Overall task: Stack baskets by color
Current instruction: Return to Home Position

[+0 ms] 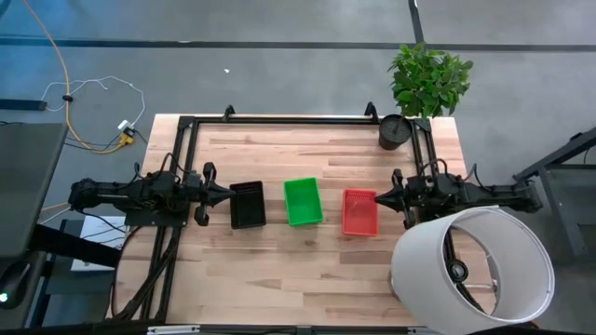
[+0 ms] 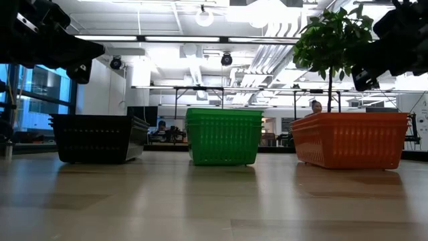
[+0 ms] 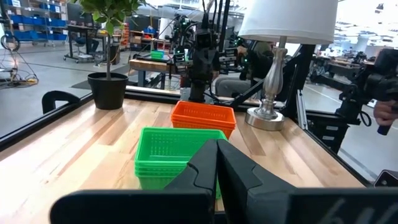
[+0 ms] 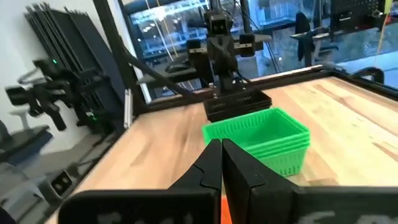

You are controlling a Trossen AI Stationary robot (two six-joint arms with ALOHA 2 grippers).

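Observation:
Three stacks of baskets stand in a row across the table's middle: black at the left, green in the middle, red at the right, each resting on its bottom. In the low view the black, green and red stacks stand apart. My left gripper is shut and level, just left of the black stack and above the table. My right gripper is shut and level, just right of the red stack. Their fingers show shut in the wrist views.
A black plant pot with a green plant stands at the far right corner. A large white lampshade on a lamp base fills the near right corner. A black frame runs along the table's far edge and sides.

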